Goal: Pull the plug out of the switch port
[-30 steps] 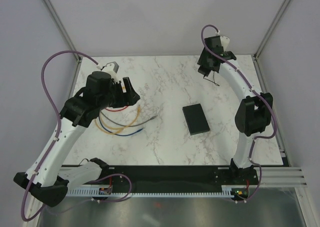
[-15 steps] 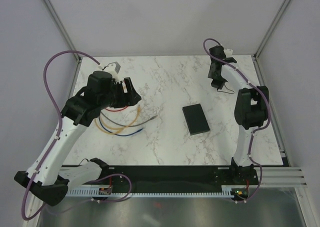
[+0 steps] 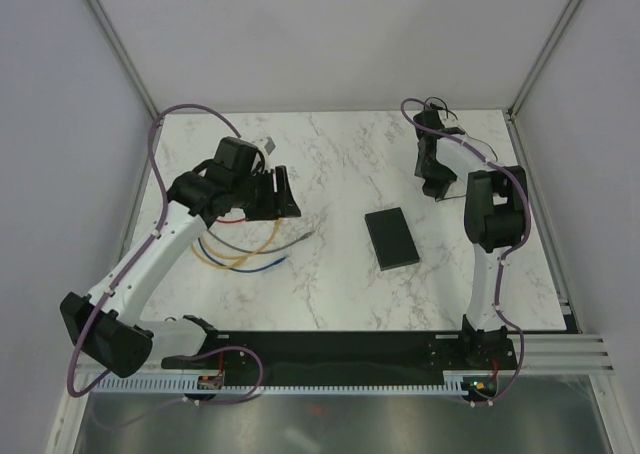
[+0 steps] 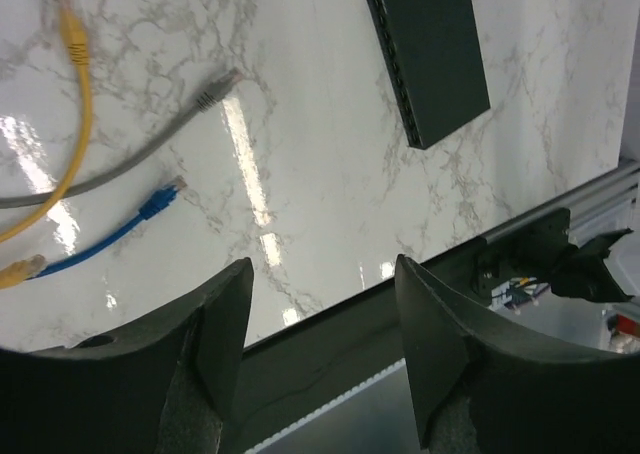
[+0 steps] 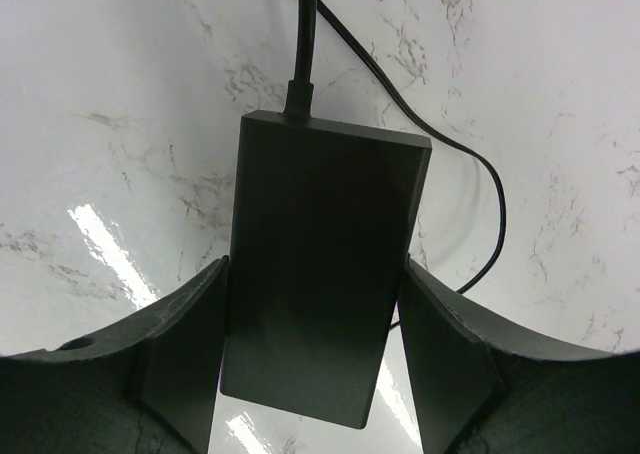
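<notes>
The switch [image 3: 391, 238] lies alone on the marble table [image 3: 340, 154], with bare surface on all four sides and open air above it. To its left, loose cables clutter the surface: the grey cable [image 4: 120, 169] reaches nearest, the blue cable [image 4: 115, 232] and yellow cable [image 4: 78, 94] lying beyond it. The left gripper [image 3: 288, 194] hangs over them, jaws apart. Past the switch's far right corner, the right gripper [image 3: 437, 182] clamps the power brick [image 5: 320, 304], whose cord [image 5: 497, 204] trails over the marble there.
</notes>
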Motion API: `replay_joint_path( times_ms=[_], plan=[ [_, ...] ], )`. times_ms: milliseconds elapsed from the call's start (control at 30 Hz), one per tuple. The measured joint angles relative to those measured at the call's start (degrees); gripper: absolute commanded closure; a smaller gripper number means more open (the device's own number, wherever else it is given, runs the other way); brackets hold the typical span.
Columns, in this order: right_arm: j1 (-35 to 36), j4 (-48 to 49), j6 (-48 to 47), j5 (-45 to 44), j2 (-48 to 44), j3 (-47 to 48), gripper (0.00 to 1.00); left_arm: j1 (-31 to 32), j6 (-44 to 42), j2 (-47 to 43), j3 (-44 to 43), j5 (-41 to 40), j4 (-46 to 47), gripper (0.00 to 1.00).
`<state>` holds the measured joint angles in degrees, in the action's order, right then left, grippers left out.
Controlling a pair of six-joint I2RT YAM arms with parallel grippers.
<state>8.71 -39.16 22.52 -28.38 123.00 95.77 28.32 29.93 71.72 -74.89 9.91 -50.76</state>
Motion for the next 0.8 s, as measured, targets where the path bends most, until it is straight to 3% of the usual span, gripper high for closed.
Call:
replay_joint_path(
  times_ms=[267,567,800],
  plan=[
    [-0.2,-1.2,0.1,0.5,-1.2,-1.7,0.27,0.9,0.0,5.0,0.3,10.1,0.7,0.35],
    [-0.2,-7.9,-0.3,0.9,-11.5,-2.4,0.16,4.7,0.0,13.9,-0.4,14.3,2.8,0.35],
    [-0.2,-10.9,0.0,2.5,-17.2,-2.7,0.22,5.7,-0.2,18.6,-4.4,16.3,3.6,0.36]
  ],
)
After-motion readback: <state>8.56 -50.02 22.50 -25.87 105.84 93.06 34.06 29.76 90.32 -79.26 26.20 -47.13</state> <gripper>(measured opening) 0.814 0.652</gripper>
